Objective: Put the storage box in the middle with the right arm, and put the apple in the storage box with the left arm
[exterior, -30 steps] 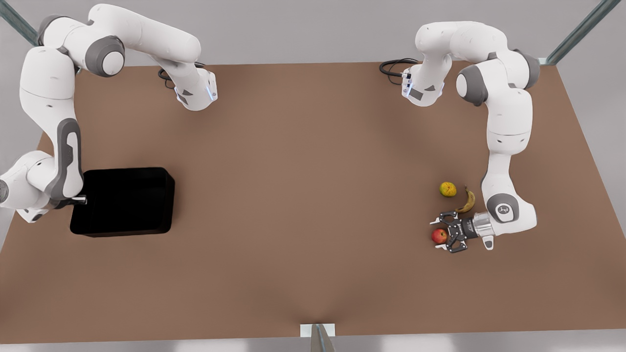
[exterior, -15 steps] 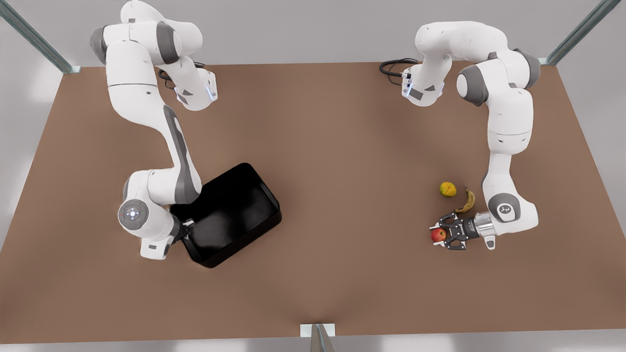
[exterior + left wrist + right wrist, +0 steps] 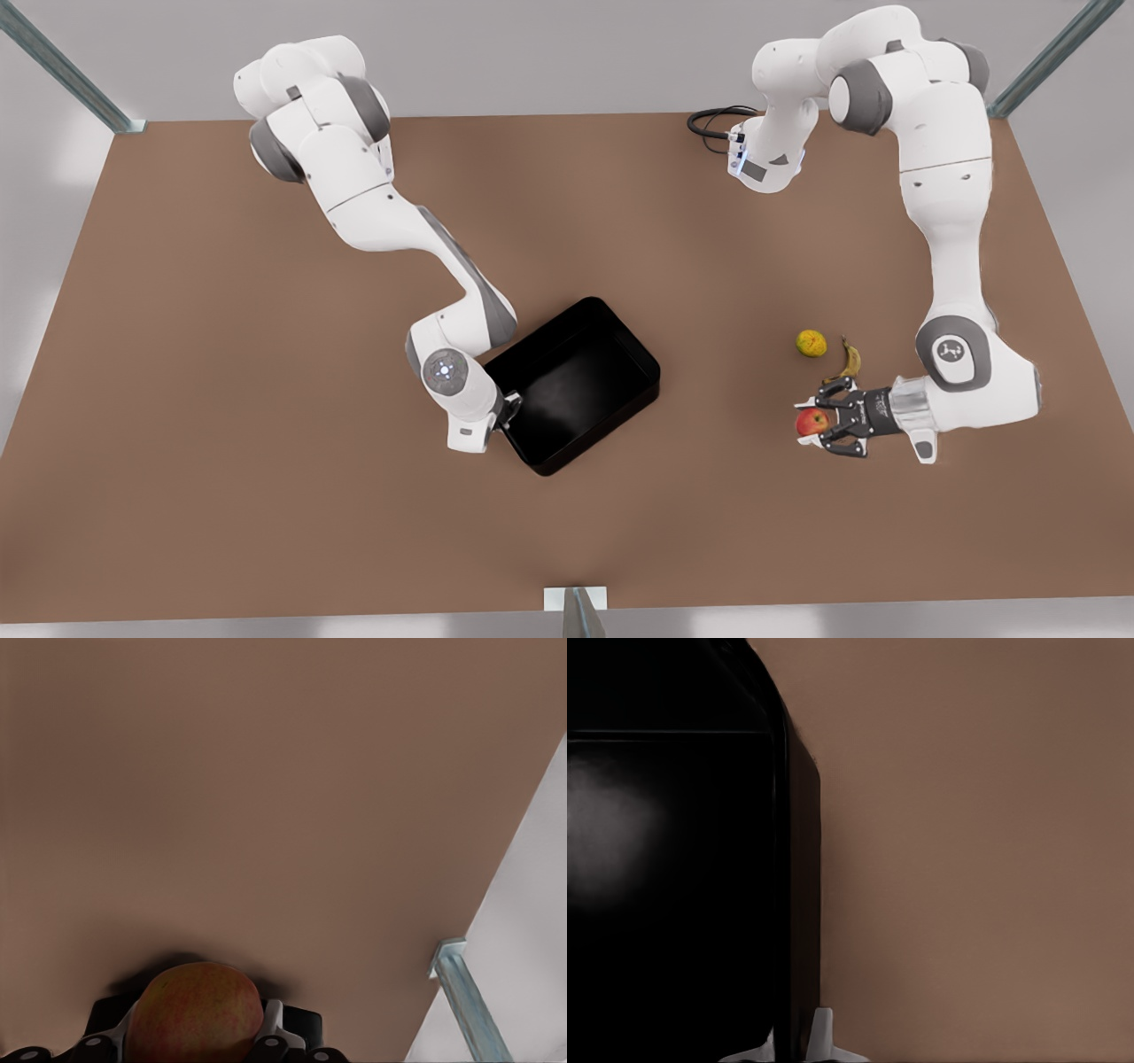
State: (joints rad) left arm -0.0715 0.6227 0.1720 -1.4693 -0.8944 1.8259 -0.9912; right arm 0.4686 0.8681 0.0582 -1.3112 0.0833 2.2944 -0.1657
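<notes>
The glossy black storage box [image 3: 580, 377] sits skewed near the table's middle, empty inside. My right gripper [image 3: 509, 415] is shut on the box's near-left rim; the right wrist view shows the box wall [image 3: 799, 886] pinched between its fingertips [image 3: 821, 1036]. At the front view's right, my left gripper [image 3: 817, 423] is shut on the small red apple [image 3: 809, 422]. The left wrist view shows the apple [image 3: 195, 1014] between the fingers [image 3: 273, 1028], with a dark shadow on the table behind it.
A yellow-green bumpy fruit [image 3: 811, 342] and a brownish banana [image 3: 850, 361] lie just behind the left gripper. A black cable [image 3: 713, 120] loops at the back edge. Open brown table [image 3: 726, 292] separates the box from the apple.
The right arm has swung the storage box from the front view's left to near the middle, turning it. The left gripper has closed on the apple and shifted slightly right.
</notes>
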